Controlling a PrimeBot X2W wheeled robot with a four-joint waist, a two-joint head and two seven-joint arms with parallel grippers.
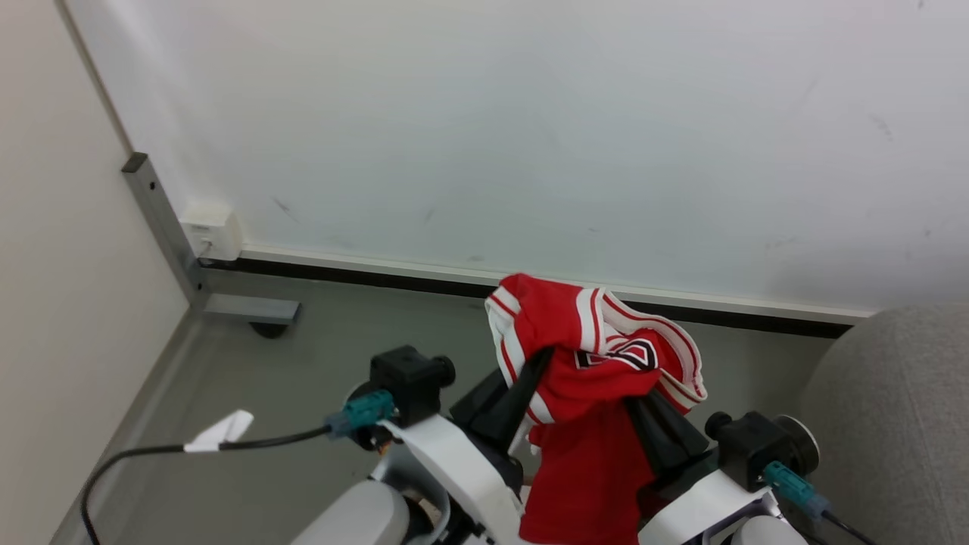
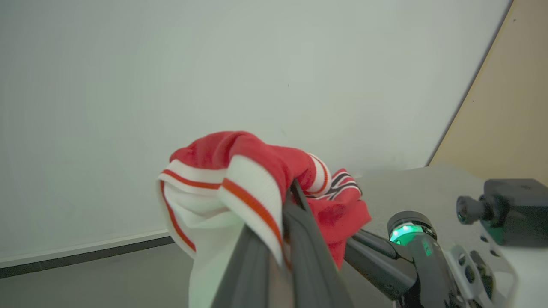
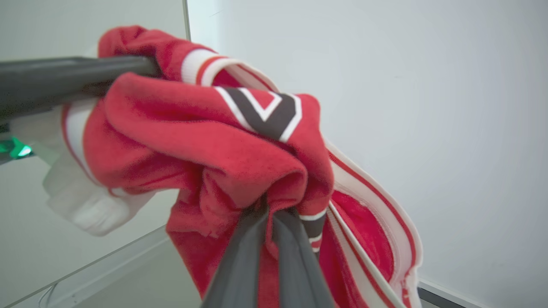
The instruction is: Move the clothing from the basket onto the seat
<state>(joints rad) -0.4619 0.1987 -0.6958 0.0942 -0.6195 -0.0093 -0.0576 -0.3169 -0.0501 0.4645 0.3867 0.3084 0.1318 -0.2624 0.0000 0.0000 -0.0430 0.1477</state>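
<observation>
A smooth white wall (image 1: 530, 113) is spanning the upper frame, meeting a dull grey floor (image 1: 303, 363) along a black baseboard strip (image 1: 341, 275).

A sparse, lab-like room: bare white wall (image 1: 530, 113), grey floor (image 1: 318, 356), metal-framed partition (image 1: 163, 219), grey sofa (image 1: 893, 424).

Ahead of you, a plain white wall (image 1: 530, 129) with a few faint scuffs takes up the upper part of the head view. A dark strip (image 1: 363, 276) runs along its foot, where it meets a grey floor (image 1: 318, 356). At your left, a beige partition (image 1: 60, 288) stands at an angle, edged by a grey metal post (image 1: 160, 216). A small white socket box (image 1: 213, 229) sits on the wall just beside the post. A grey metal foot (image 1: 250, 308) lies low by the floor, with a dark caster (image 1: 266, 330) under it.
</observation>
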